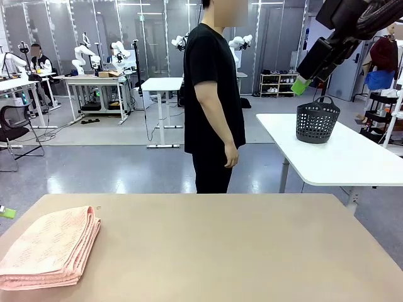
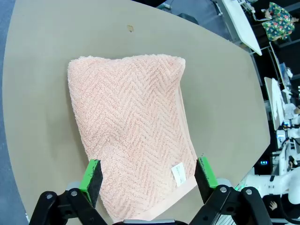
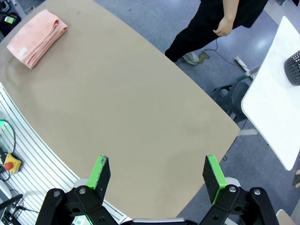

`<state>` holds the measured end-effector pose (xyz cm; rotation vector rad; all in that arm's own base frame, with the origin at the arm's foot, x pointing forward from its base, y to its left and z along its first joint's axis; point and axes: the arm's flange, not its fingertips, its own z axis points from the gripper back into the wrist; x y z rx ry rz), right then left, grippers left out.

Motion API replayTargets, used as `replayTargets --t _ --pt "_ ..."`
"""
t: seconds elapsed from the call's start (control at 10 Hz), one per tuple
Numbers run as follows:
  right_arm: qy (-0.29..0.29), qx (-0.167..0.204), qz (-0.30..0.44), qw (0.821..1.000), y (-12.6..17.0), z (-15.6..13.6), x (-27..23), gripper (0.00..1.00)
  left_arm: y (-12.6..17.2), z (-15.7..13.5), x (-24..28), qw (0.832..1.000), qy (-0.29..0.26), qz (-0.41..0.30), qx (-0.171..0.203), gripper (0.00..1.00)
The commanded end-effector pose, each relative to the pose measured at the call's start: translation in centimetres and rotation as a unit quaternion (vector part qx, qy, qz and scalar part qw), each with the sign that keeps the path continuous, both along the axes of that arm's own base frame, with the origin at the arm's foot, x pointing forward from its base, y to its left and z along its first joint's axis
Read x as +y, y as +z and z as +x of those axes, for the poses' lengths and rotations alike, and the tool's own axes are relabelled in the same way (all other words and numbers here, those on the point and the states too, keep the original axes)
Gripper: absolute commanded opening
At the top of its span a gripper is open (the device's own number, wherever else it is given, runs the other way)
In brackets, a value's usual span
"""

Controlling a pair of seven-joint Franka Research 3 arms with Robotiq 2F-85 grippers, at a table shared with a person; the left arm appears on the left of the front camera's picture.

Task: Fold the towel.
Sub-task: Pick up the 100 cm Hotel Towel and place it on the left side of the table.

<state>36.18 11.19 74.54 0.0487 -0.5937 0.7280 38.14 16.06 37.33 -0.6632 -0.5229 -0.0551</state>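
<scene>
— Where's the towel [image 1: 50, 248]?

— Folded into a thick pink stack at the near left corner of the worktop [image 1: 220, 245], lying flat, its layered fold edge facing the middle of the top. From my left wrist I see its herringbone pile, the smooth hem band along one side and a small white tag [image 2: 177, 173] near one corner.

— And your pincers?

— My left gripper [image 2: 148, 180] hangs above the towel with its jaws wide apart, one green pad over each long side of it, gripping nothing. My right gripper [image 3: 157, 178] is also spread wide and empty, high over the bare worktop near its right edge, well apart from the towel.

— Anyone else there?

— A person [image 1: 213, 107] in black stands just beyond the far edge, side-on, arms down. To the right of them, a dark basket [image 1: 317, 121] sits on a white table [image 1: 352, 157].
</scene>
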Motion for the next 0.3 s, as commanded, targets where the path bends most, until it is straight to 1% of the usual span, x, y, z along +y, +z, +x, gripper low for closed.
replayTargets --t 0.0,0.2 --pt "-0.003 -0.001 -0.002 1.000 0.02 -0.08 -0.07 1.00 0.03 0.42 0.16 1.000 0.003 0.002 0.000 1.00" --pt "-0.003 -0.001 -0.002 1.000 0.02 -0.08 -0.07 1.00 0.03 0.42 0.16 1.000 0.003 0.002 0.000 1.00"
